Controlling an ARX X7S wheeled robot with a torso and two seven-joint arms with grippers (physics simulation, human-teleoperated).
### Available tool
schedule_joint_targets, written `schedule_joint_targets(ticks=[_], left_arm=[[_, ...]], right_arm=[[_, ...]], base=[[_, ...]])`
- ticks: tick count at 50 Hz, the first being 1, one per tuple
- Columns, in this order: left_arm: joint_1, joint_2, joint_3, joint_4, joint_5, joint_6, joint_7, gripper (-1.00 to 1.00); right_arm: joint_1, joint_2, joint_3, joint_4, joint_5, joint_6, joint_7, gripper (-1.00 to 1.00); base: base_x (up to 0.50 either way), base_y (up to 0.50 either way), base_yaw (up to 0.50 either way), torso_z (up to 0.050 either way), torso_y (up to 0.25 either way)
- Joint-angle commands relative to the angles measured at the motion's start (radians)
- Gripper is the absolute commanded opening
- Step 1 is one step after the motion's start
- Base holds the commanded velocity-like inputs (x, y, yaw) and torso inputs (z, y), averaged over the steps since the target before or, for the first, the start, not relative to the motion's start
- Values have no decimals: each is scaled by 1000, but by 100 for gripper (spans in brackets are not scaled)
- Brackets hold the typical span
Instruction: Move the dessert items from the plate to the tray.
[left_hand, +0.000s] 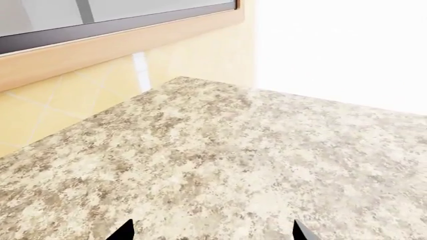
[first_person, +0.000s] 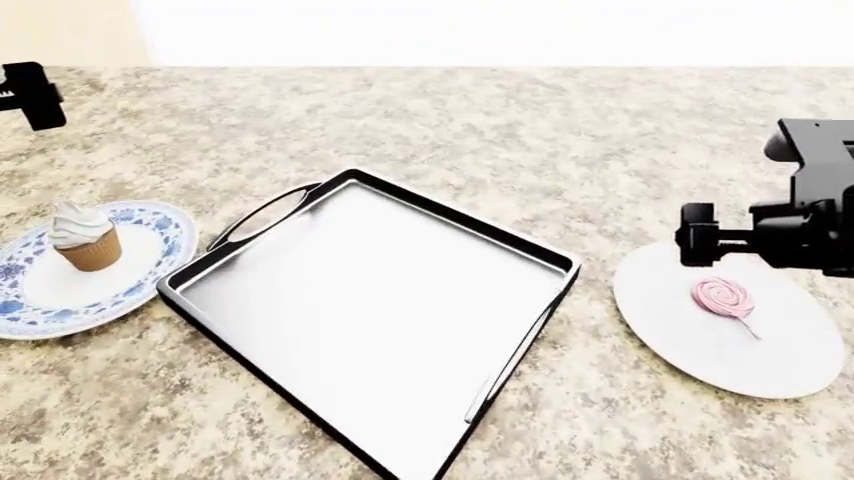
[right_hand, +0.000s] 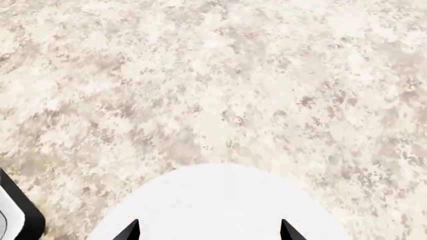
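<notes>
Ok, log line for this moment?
cupcake: on blue plate | lollipop: on white plate | tray: empty | right gripper: over white plate, jaws open | left gripper: open, holding nothing

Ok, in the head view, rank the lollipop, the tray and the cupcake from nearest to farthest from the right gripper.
1. Lollipop: on the white plate, just below the right gripper.
2. Tray: in the middle of the counter, toward the left arm's side.
3. Cupcake: on the blue-patterned plate, at the far left.
</notes>
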Motion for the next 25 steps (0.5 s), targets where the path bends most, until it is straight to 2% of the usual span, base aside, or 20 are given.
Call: schedule_joint_targets(ticks=[1,15,25], left_arm=[[-1,-3,-2,0,0,0,1,100],[-4,-6,-4,0,0,-2,2,100],[-2,-8,-6,0,0,0,3,100]], right_arm=[[-27,18,-42,7,8,-3,-35,100],[-56,87,-68,-100,42,81,-47,100],[-97,104,-62,-100,51,66,-42,100]], base=[[0,0,0,0,0],[0,0,0,0,0],[0,0,0,0,0]])
